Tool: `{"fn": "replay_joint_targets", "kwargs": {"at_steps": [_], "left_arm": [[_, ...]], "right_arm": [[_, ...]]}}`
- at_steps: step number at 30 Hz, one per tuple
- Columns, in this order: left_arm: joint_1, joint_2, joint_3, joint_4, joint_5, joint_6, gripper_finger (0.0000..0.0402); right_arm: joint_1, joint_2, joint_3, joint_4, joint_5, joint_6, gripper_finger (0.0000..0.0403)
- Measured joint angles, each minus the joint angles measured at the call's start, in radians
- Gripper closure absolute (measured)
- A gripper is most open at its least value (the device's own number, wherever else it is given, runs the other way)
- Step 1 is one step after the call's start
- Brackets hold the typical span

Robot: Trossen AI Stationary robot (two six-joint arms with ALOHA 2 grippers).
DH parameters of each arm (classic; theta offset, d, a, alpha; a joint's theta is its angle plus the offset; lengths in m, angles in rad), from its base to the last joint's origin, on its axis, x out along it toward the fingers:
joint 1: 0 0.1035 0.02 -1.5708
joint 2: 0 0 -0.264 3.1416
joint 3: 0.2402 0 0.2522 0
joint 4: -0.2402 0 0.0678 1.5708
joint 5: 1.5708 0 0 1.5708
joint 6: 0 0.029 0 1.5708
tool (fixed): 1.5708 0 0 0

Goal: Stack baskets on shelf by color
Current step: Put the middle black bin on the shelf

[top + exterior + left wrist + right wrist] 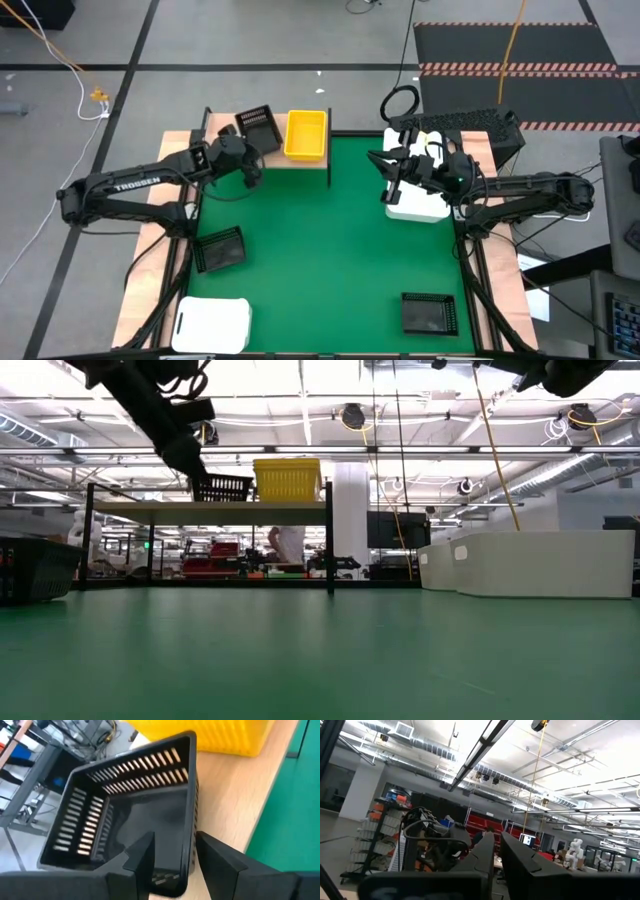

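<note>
A black basket point(258, 124) point(125, 815) and a yellow basket point(305, 135) point(288, 478) stand side by side on the light-wood shelf point(292, 160) point(235, 805). My left gripper point(247, 163) point(172, 842) is open at the black basket's near corner. One finger point(142, 855) stands inside the basket and the other point(220, 862) outside its wall. My right gripper point(390, 168) point(497, 851) is shut and holds nothing. It hovers above the white baskets point(415, 205) point(545, 563) at the mat's right edge, and its wrist view looks up at the ceiling. My left gripper straddles the black basket's side wall near a corner point(191, 851), one finger inside and one outside, coming slantwise from above and the near side. Whether either finger touches the wall I cannot tell. The basket rests with its bottom on the shelf.
More baskets lie on the green mat: a black one point(220, 250) at the left, a white one point(212, 325) at the near-left corner, and a black one point(430, 312) at the near right. The mat's middle point(330, 240) is bare. Thin black shelf legs point(329, 540) stand at the far edge.
</note>
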Motion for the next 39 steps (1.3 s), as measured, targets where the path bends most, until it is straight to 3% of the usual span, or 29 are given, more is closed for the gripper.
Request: {"fn": "replay_joint_targets", "kwargs": {"at_steps": [5, 15, 25, 35, 39], "left_arm": [[0.001, -0.003, 0.000, -0.048, 0.000, 0.007, 0.0268], [0.000, -0.013, 0.000, -0.090, -0.018, 0.055, 0.0392], [-0.070, -0.072, 0.006, -0.129, -0.011, 0.232, 0.0392], [-0.003, -0.038, 0.242, -0.374, 0.288, 0.227, 0.0396], [0.052, 0.021, 0.291, -0.435, 0.334, 0.230, 0.0394]], "right_arm": [[0.000, 0.000, 0.000, 0.000, 0.000, 0.000, 0.0378], [0.000, 0.000, 0.000, -0.001, 0.000, -0.004, 0.0378], [0.000, 0.000, 0.000, -0.006, 0.000, 0.002, 0.0378], [0.000, 0.000, 0.000, -0.003, -0.002, 0.003, 0.0378], [0.000, 0.000, 0.000, 0.003, -0.002, 0.003, 0.0378]]}}
